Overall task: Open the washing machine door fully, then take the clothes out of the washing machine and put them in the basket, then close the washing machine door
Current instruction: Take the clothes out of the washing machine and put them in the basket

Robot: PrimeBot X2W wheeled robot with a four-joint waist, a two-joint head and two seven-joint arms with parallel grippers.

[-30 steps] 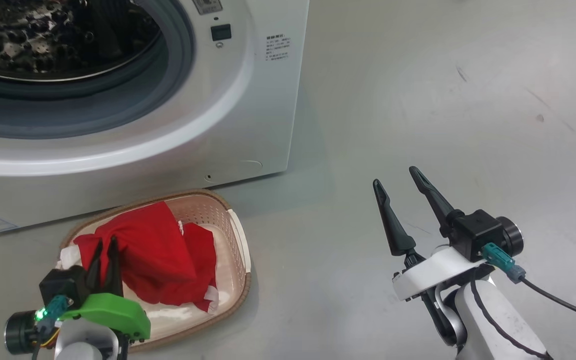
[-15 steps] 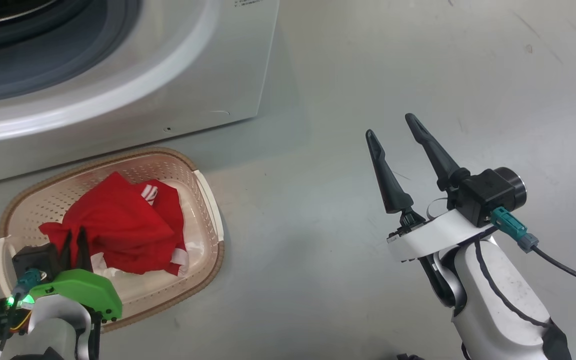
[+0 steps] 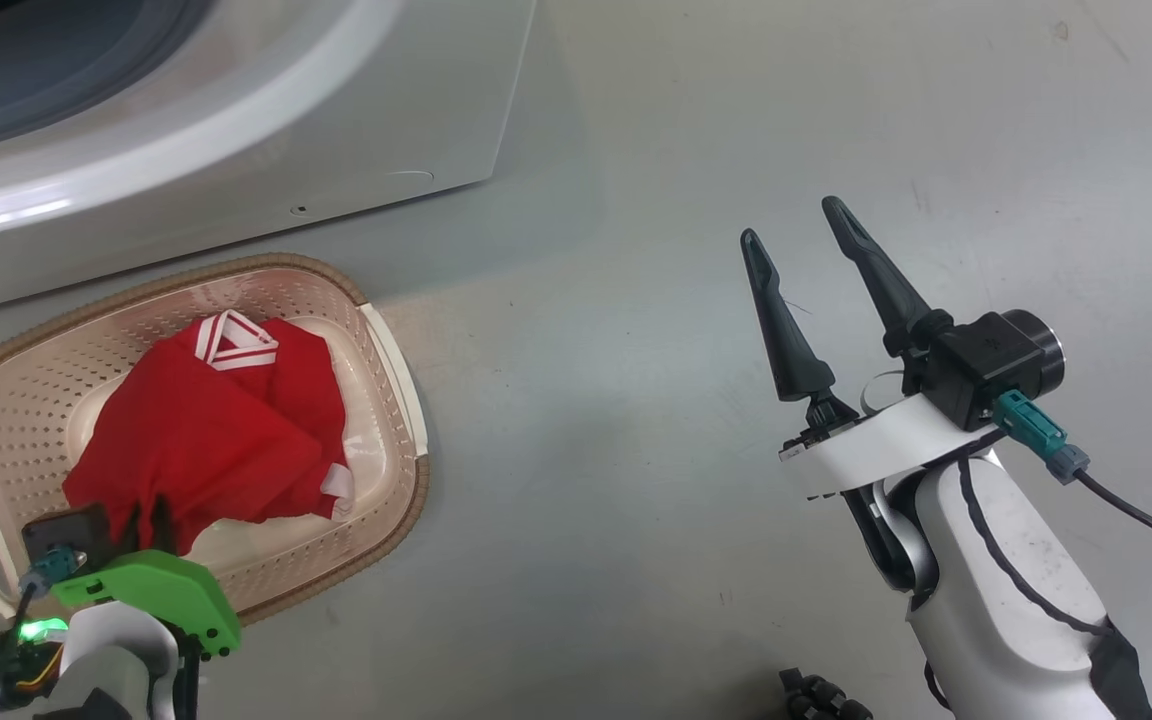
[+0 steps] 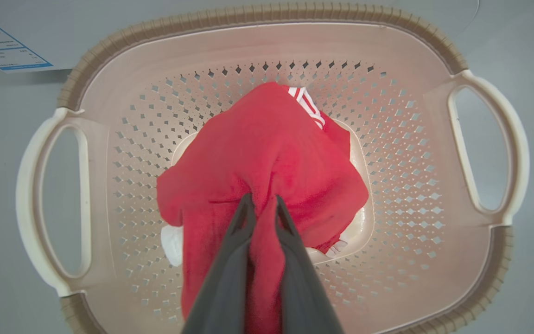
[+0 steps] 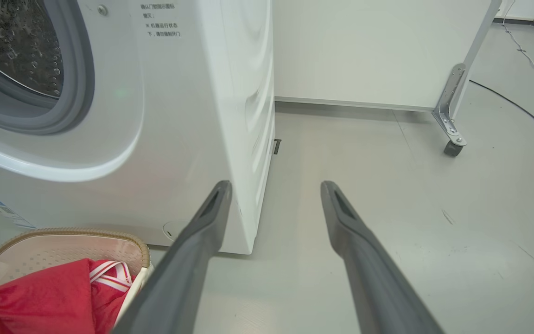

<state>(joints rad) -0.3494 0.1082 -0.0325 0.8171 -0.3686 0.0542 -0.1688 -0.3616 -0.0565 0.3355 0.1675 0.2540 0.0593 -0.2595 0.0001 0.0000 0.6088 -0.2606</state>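
Left gripper (image 4: 263,203) is pinching the clothes (image 4: 276,148), resting in the basket (image 4: 257,13); releasing low over the centre should keep fabric inside the rim. Right gripper (image 3: 792,222) is hanging wide open, empty.

bright, even light, sharp focus. soft shadow on the grey floor (image 3: 636,550) just right of the big white front-loading washing machine (image 3: 236,150), whose curved front carries a glare streak. wrist views bow at edges.
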